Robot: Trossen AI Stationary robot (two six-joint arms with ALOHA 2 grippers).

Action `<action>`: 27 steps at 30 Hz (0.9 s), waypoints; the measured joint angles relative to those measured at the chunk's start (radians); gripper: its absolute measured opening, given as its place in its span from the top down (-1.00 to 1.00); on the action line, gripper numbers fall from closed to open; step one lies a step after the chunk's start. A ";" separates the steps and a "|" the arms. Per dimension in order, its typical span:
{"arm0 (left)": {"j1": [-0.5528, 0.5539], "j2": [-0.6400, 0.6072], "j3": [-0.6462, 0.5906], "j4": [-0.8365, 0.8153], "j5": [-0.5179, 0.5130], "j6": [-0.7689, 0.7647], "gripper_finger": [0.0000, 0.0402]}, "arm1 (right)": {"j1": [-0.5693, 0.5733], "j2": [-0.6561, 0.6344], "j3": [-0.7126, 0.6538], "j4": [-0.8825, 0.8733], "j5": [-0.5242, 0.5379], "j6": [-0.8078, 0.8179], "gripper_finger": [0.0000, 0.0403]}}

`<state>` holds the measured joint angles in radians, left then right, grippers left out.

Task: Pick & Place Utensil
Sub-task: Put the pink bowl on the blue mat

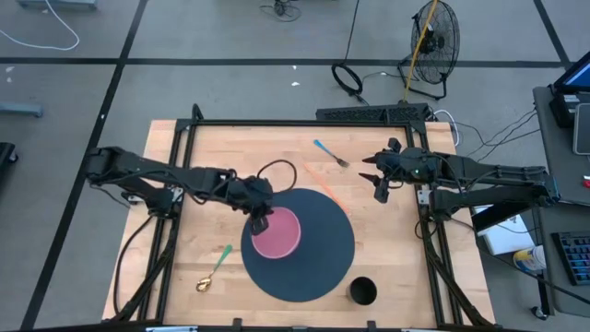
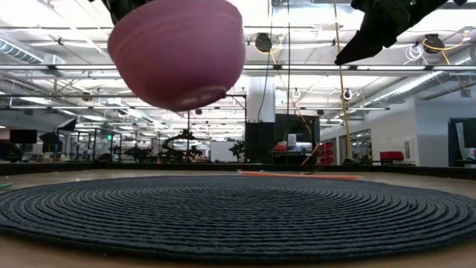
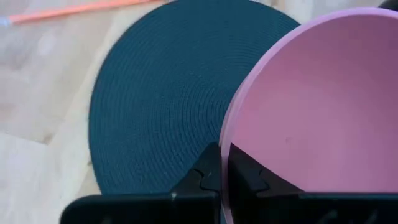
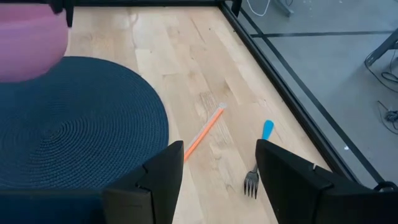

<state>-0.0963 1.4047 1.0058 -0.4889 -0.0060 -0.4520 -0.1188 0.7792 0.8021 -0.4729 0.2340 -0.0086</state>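
A pink bowl (image 1: pixel 279 233) hangs lifted over a round dark woven placemat (image 1: pixel 309 254); in the low view the bowl (image 2: pixel 178 52) floats clear above the mat (image 2: pixel 238 212). My left gripper (image 1: pixel 260 219) is shut on the bowl's left side. My right gripper (image 1: pixel 376 177) hovers open above the table's far right area, with a blue-handled fork (image 4: pixel 255 177) and an orange stick (image 4: pixel 204 132) lying on the wood below it. A green-handled gold spoon (image 1: pixel 214 266) lies at the near left. My left gripper (image 3: pixel 224 158) pinches the pink bowl's rim (image 3: pixel 227 134) on the side toward the table's left. One finger (image 3: pixel 245 168) is inside the bowl and the other (image 3: pixel 205 171) outside the wall. The bowl is lifted clear of the placemat, mouth up and slightly tilted.
A black cup (image 1: pixel 362 291) stands at the placemat's near right edge. A black cable loop (image 1: pixel 277 171) arches in the air from the left gripper. The table's black frame rails (image 1: pixel 304 123) border the wood. Bare wood lies left of the placemat.
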 joint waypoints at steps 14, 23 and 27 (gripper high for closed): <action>-0.012 0.147 0.034 0.010 0.073 -0.004 0.98 | 0.000 0.001 0.000 0.009 -0.001 0.000 0.01; -0.002 0.240 0.100 -0.060 0.073 0.025 0.98 | 0.000 0.003 0.000 0.005 -0.002 0.004 0.01; -0.003 0.262 0.115 -0.081 0.085 0.031 0.98 | 0.001 0.004 -0.001 0.005 -0.002 0.004 0.01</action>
<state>-0.0997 1.6662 1.1210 -0.5695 0.0787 -0.4210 -0.1181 0.7834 0.8010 -0.4683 0.2317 -0.0048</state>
